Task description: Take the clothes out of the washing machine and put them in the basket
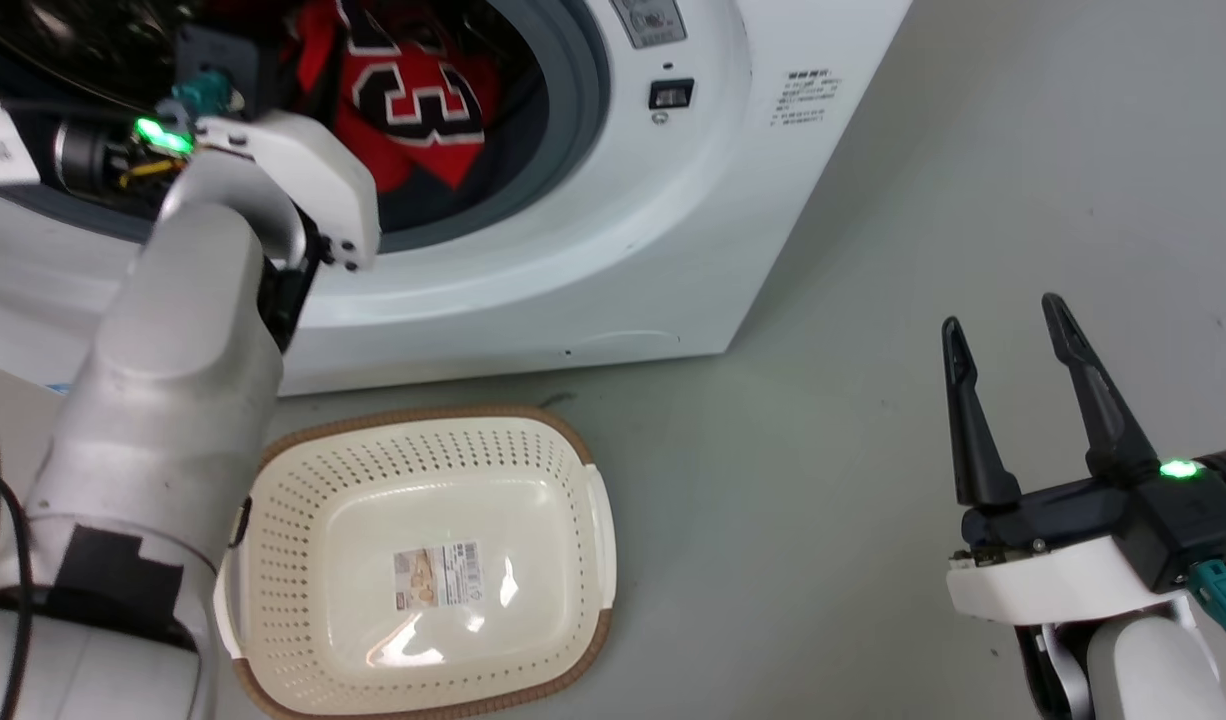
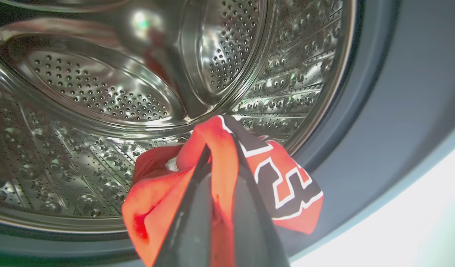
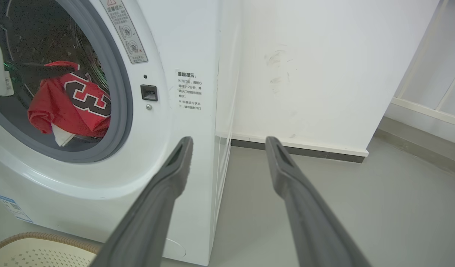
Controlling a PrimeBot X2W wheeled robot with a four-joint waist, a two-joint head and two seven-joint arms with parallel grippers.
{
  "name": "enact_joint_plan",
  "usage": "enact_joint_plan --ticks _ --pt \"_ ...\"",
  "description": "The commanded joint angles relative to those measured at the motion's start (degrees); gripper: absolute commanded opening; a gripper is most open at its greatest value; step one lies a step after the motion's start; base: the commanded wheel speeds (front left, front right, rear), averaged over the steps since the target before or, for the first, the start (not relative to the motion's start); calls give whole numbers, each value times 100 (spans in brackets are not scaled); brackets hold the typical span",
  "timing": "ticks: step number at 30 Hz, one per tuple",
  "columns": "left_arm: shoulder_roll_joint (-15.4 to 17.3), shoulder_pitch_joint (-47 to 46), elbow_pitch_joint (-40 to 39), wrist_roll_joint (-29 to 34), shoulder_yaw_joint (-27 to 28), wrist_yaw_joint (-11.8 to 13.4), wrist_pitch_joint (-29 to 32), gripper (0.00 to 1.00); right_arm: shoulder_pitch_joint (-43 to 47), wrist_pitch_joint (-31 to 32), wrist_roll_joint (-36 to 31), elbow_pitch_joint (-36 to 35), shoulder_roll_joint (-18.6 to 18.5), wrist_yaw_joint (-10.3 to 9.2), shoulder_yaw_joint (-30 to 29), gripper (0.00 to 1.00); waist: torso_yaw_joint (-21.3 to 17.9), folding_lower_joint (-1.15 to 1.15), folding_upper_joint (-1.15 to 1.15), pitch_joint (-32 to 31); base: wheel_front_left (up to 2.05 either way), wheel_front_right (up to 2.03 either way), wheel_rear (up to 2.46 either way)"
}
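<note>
The washing machine [image 1: 673, 230] stands open with my left arm reaching into its steel drum [image 2: 101, 85]. In the left wrist view my left gripper [image 2: 222, 142] is shut on a fold of the red jersey [image 2: 283, 181] with the black number 23, holding it raised above the drum floor. The jersey [image 1: 413, 100] hangs inside the grey-rimmed opening, and a white scrap shows below the jersey [image 3: 71, 104] in the right wrist view. The cream basket [image 1: 423, 415] sits on the floor before the machine, with nothing in it. My right gripper [image 1: 1008, 320] hovers open at the right, holding nothing.
Grey floor stretches to the right of the machine [image 3: 157, 122]. In the right wrist view, past my right gripper [image 3: 229, 142], a white wall with a dark skirting [image 3: 298, 150] runs behind the machine. A corner of the basket [image 3: 34, 235] shows at the lower left.
</note>
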Motion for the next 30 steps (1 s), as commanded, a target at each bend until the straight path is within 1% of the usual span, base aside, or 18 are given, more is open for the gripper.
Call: enact_joint_plan --ticks 1,2,4,8,10,11,15,19,30 --pt "-22 275 -219 -116 -65 0 -61 0 138 -12 -47 38 3 -4 1 100 172 1 0 -358 0 0 0" --pt "-22 275 -219 -116 -65 0 -61 0 138 -12 -47 38 3 -4 1 100 172 1 0 -358 0 0 0" --pt "6 607 -549 -231 -116 0 -83 0 251 -12 -64 70 3 -4 -13 100 251 1 0 -583 0 0 0" --pt "116 1056 -1111 -287 -114 8 -104 0 409 -12 -104 100 4 -4 -3 100 329 1 0 -840 0 0 0" --pt "184 1301 -1435 -307 -98 55 -109 0 480 -12 -96 118 3 -4 4 100 355 1 0 -965 0 0 0" --pt "184 1301 -1435 -307 -98 55 -109 0 480 -12 -96 118 3 -4 4 100 355 1 0 -965 0 0 0" --pt "293 1796 -2192 -378 -69 157 -80 0 635 -12 -86 149 4 -4 -16 100 428 1 0 -1202 0 0 0" --pt "482 2237 -3114 -407 -52 350 147 0 773 -12 -77 171 4 -4 -27 100 511 1 0 -1394 0 0 0" --pt "1131 3103 -5908 -426 147 943 1083 0 960 -12 -86 232 5 -4 1 100 667 1 0 -1662 0 0 0"
